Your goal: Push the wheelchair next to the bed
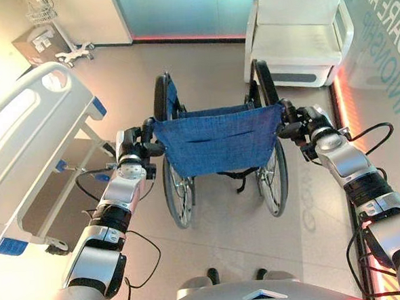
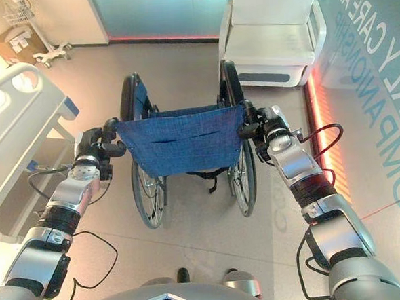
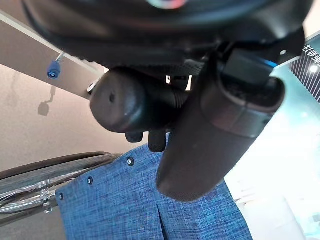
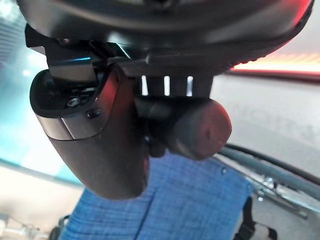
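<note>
1. Left wrist view: the left hand [image 3: 200, 125] is wrapped tight round the wheelchair's black left push handle [image 3: 125, 107], fingers and thumb closed on the grip.
2. Right wrist view: the right hand [image 4: 100, 145] is clenched the same way round the right push handle [image 4: 192, 127], with the blue fabric backrest [image 4: 190, 200] just beyond it.
3. From the head camera, the wheelchair [image 1: 217, 145] stands at the middle of the floor, backrest towards the robot, its large wheels on either side and both hands at the backrest's top corners, at 9 and 3 o'clock of the chair.
4. A white hospital bed [image 1: 29, 133] with blue corner bumpers lies at 9 o'clock, close to the left arm but apart from the wheelchair.
5. A white armchair [image 1: 302, 38] sits at 1 o'clock, beyond the wheelchair.
6. A cardboard box [image 1: 41, 44] and a white wheeled stand [image 1: 68, 52] sit at 11 o'clock.
7. Large pale lettering runs across the teal wall [image 2: 378, 64] at 3 o'clock; it is cut off at the edge.
</note>
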Available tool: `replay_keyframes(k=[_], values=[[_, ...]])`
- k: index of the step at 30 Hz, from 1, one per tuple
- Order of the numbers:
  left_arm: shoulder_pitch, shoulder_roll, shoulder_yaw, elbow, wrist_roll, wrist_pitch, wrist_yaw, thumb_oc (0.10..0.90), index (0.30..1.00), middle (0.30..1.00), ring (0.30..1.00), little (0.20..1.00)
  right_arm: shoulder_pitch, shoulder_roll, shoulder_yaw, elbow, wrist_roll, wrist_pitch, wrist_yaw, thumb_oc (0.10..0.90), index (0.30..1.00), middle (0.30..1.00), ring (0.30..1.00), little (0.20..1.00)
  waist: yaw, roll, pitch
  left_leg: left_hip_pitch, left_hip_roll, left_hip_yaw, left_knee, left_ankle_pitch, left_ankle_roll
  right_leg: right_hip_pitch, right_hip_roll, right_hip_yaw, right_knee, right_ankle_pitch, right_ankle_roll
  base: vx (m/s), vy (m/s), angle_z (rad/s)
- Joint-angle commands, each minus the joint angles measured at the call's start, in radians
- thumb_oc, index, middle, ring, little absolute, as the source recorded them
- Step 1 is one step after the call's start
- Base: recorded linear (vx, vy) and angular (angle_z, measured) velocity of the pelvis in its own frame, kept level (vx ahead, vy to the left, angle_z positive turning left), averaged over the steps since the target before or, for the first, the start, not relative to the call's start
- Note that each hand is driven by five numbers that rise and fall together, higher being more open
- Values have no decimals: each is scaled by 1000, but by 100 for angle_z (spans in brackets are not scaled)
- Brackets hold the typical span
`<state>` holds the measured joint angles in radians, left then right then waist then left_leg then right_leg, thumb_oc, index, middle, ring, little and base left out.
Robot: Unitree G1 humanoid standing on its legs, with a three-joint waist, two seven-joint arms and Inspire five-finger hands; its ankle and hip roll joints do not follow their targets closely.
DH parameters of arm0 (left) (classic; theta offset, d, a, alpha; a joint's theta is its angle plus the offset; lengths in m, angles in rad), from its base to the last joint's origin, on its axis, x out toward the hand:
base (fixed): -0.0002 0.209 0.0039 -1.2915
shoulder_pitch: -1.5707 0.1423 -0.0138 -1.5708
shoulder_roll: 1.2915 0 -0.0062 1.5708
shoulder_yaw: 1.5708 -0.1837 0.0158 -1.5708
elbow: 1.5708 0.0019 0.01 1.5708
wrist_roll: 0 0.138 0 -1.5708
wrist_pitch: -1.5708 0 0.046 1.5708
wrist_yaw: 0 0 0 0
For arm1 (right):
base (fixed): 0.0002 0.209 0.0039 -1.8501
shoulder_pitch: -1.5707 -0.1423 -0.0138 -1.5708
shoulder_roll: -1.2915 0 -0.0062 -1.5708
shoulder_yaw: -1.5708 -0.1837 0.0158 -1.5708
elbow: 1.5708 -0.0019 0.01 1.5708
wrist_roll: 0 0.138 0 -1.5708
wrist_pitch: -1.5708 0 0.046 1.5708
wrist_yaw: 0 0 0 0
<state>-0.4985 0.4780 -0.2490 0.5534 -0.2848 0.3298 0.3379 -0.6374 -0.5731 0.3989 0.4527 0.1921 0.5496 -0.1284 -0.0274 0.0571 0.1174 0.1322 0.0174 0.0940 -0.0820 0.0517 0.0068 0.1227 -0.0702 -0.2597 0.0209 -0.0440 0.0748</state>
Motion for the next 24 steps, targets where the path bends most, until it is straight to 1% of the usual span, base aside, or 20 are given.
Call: replay_keyframes(k=[1, 2, 3, 5, 6, 7, 8, 10, 11, 13, 14, 15, 16, 17, 18, 19, 20, 21, 22, 24], values=[[-10, 133, -45, -21, 71, -98, -59, 400, 300, 300, 300, 300, -30, -17, 83, 54, -150, -96, 68, 400, 300, 300, 300, 300, 94, -35, 50, -52, -94, 48, 142, -142, 71, -122, -97, 26, 392, -9, 44, 121, 118, -10], [-13, 143, -52, -35, 68, -102, -64, 400, 300, 300, 300, 300, -19, -28, 81, 46, -150, -110, 58, 400, 300, 300, 300, 300, 94, -40, 64, -63, -106, 38, 156, -146, 74, -156, -99, 36, 459, 55, 51, 111, 37, -9], [-9, 146, -52, -37, 68, -107, -65, 400, 300, 300, 300, 300, -16, -30, 79, 46, -159, -124, 63, 400, 300, 300, 300, 300, 93, -42, 68, -62, -107, 35, 160, -150, 73, -170, -105, 38, 456, 69, 50, 220, -2, -9], [8, 143, -47, -56, 65, -124, -57, 400, 300, 300, 300, 300, 7, -39, 74, 33, -179, -162, 49, 400, 300, 300, 300, 300, 79, -51, 93, -42, -112, 10, 170, -173, 55, -233, -140, 47, 336, 134, 50, 260, -114, 1], [4, 139, -50, -56, 63, -127, -54, 400, 300, 300, 300, 300, 5, -41, 74, 28, -180, -167, 46, 400, 300, 300, 300, 300, 67, -53, 101, -25, -116, -9, 168, -189, 50, -263, -153, 51, 262, 163, 54, 269, -156, -16], [-6, 137, -54, -51, 60, -128, -54, 400, 300, 300, 300, 300, 1, -43, 74, 26, -181, -167, 43, 400, 300, 300, 300, 300, 59, -52, 107, -13, -117, -23, 166, -200, 47, -280, -161, 58, 215, 175, 55, 393, -249, -14], [-44, 129, -75, -21, 51, -134, -59, 400, 300, 300, 300, 300, -8, -44, 70, 29, -194, -163, 43, 400, 300, 300, 300, 300, 44, -53, 110, 3, -121, -56, 167, -224, 46, -298, -175, 85, 102, 196, 63, 348, -227, -18], [-65, 122, -81, -6, 49, -137, -69, 400, 300, 300, 300, 300, -21, -55, 65, 38, -195, -163, 52, 400, 300, 300, 300, 300, 37, -58, 105, 7, -126, -84, 175, -241, 46, -290, -181, 114, 44, 218, 74, 367, -260, 39], [-74, 116, -82, 0, 45, -140, -73, 400, 300, 300, 300, 300, -34, -66, 62, 45, -199, -163, 66, 400, 300, 300, 300, 300, 34, -67, 96, 8, -128, -95, 191, -260, 43, -282, -182, 125, 29, 228, 82, 350, -298, 59], [-75, 110, -76, -2, 46, -139, -82, 400, 300, 300, 300, 300, -49, -81, 57, 52, -205, -159, 84, 400, 300, 300, 300, 300, 33, -76, 83, 7, -122, -94, 221, -282, 36, -274, -176, 122, 31, 214, 89, 323, -341, 48], [-71, 106, -73, -6, 26, -134, -83, 400, 300, 300, 300, 300, -53, -86, 55, 60, -205, -154, 93, 400, 300, 300, 300, 300, 33, -79, 74, 9, -107, -91, 241, -293, 30, -275, -165, 115, 58, 183, 89, 361, -399, 53], [-59, 102, -67, -19, 14, -121, -95, 400, 300, 300, 300, 300, -48, -89, 53, 55, -210, -140, 105, 400, 300, 300, 300, 300, 34, -76, 67, 10, -84, -86, 263, -301, 21, -284, -149, 106, 123, 133, 83, 382, -423, 61], [-44, 103, -60, -48, 10, -96, -99, 400, 300, 300, 300, 300, -38, -94, 50, 33, -210, -125, 113, 400, 300, 300, 300, 300, 34, -81, 64, 14, -53, -76, 292, -306, 8, -290, -142, 95, 166, 108, 77, 478, -518, 78], [-17, 106, -50, -80, 6, -78, -86, 400, 300, 300, 300, 300, -23, -107, 48, 22, -199, -136, 124, 400, 300, 300, 300, 300, 38, -90, 59, 28, -11, -65, 320, -305, -15, -281, -133, 57, 184, 88, 59, 362, -390, 68], [-16, 106, -50, -81, 6, -78, -86, 400, 300, 300, 300, 300, -23, -107, 49, 22, -198, -137, 124, 400, 300, 300, 300, 300, 37, -90, 59, 28, -10, -66, 321, -305, -16, -279, -133, 56, 183, 88, 59, 427, -462, 70], [-6, 96, -50, -76, -16, -86, -79, 400, 300, 300, 300, 300, -22, -108, 55, 36, -177, -156, 133, 400, 300, 300, 300, 300, 39, -93, 49, 34, 23, -76, 350, -251, -33, -264, -106, 41, 179, 67, 31, 231, -259, 47], [-5, 92, -51, -74, -19, -89, -77, 400, 300, 300, 300, 300, -21, -108, 57, 39, -175, -160, 131, 400, 300, 300, 300, 300, 39, -92, 47, 33, 30, -79, 362, -229, -40, -259, -101, 34, 176, 63, 24, 319, -362, 47], [-1, 81, -52, -70, -27, -98, -75, 400, 300, 300, 300, 300, -22, -107, 61, 47, -166, -168, 127, 400, 300, 300, 300, 300, 41, -94, 39, 26, 44, -85, 398, -173, -54, -246, -87, 20, 165, 51, 4, 263, -296, 31], [3, 66, -54, -65, -39, -109, -69, 400, 300, 300, 300, 300, -25, -110, 67, 56, -145, -183, 117, 400, 300, 300, 300, 300, 45, -97, 33, 8, 62, -83, 468, -113, -65, -222, -67, 4, 154, 30, -23, 260, -294, 33], [8, 59, -57, -59, -62, -125, -63, 400, 300, 300, 300, 300, -21, -114, 70, 61, -146, -206, 108, 400, 300, 300, 300, 300, 47, -109, 25, -26, 58, -75, 535, -70, -67, -202, -60, -11, 144, 16, -42, 231, -258, 42]])
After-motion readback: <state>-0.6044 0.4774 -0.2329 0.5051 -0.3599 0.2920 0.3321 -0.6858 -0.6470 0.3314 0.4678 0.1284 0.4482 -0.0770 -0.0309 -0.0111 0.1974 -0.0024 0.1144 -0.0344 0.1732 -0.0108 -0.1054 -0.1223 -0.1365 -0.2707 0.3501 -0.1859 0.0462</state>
